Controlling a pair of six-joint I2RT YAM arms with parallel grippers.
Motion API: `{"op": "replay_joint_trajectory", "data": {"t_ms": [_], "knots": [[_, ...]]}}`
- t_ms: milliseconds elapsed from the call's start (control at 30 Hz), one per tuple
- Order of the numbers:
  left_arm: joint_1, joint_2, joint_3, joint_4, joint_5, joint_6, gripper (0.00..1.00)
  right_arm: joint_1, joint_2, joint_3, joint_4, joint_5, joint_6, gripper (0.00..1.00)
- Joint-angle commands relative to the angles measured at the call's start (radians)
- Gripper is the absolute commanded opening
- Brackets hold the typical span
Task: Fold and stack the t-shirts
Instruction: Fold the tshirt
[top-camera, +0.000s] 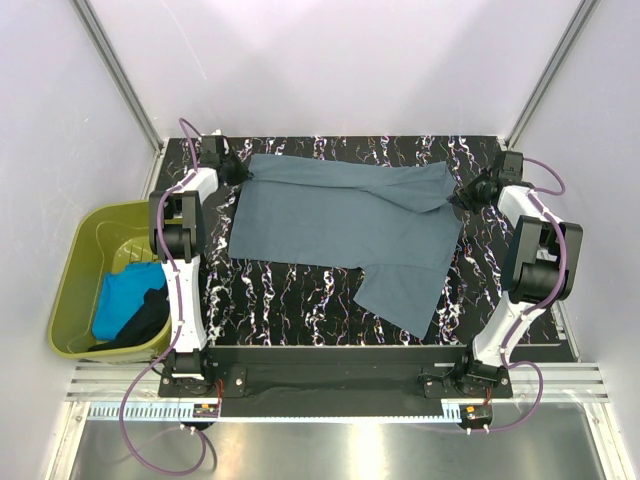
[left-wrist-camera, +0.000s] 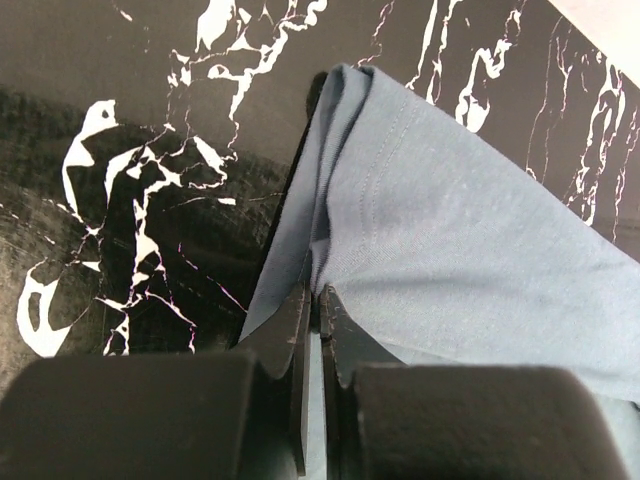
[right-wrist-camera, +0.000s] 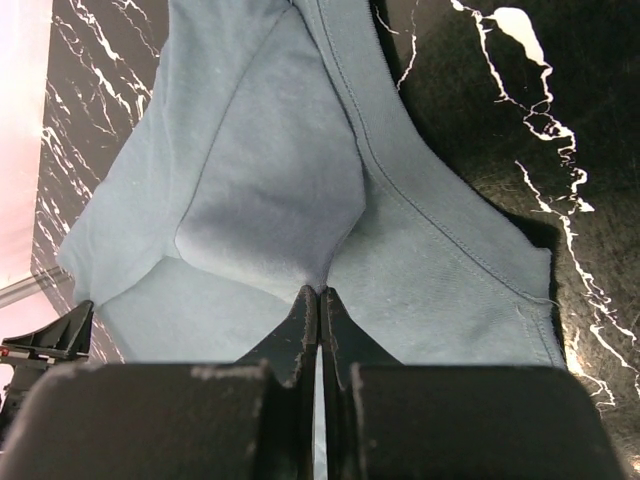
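Observation:
The slate grey-blue t-shirt (top-camera: 340, 225) lies spread on the black marbled table (top-camera: 290, 300), with a flap hanging toward the front right. My left gripper (top-camera: 243, 172) is shut on its far left corner; in the left wrist view the gripper (left-wrist-camera: 318, 295) pinches a fold of the shirt (left-wrist-camera: 450, 230). My right gripper (top-camera: 462, 193) is shut on its far right corner; in the right wrist view the gripper (right-wrist-camera: 318, 292) pinches the bunched shirt (right-wrist-camera: 270, 190). The turquoise t-shirt (top-camera: 122, 298) and the black t-shirt (top-camera: 148, 318) lie in the tub at left.
The olive-green plastic tub (top-camera: 85, 245) stands off the table's left edge beside the left arm. White walls and metal posts close the back and sides. A metal rail runs along the near edge under the arm bases.

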Motion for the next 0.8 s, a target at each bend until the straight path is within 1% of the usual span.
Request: {"op": "replay_joint_trajectory", "data": {"t_ms": [0, 333, 567, 767], "knots": [[0.011, -0.064, -0.011, 0.011, -0.012, -0.017, 0.06, -0.006, 0.002, 0.036, -0.001, 0.012, -0.027, 0.02], [0.011, -0.069, -0.009, 0.004, -0.009, -0.022, 0.05, -0.007, -0.018, 0.035, -0.013, 0.01, -0.033, 0.03], [0.011, -0.142, -0.031, -0.001, -0.034, -0.012, 0.03, -0.01, -0.049, 0.064, -0.03, 0.004, -0.033, 0.03], [0.011, -0.149, -0.023, -0.012, -0.025, -0.008, 0.03, -0.013, -0.063, 0.061, -0.039, -0.004, -0.027, 0.02]]}}
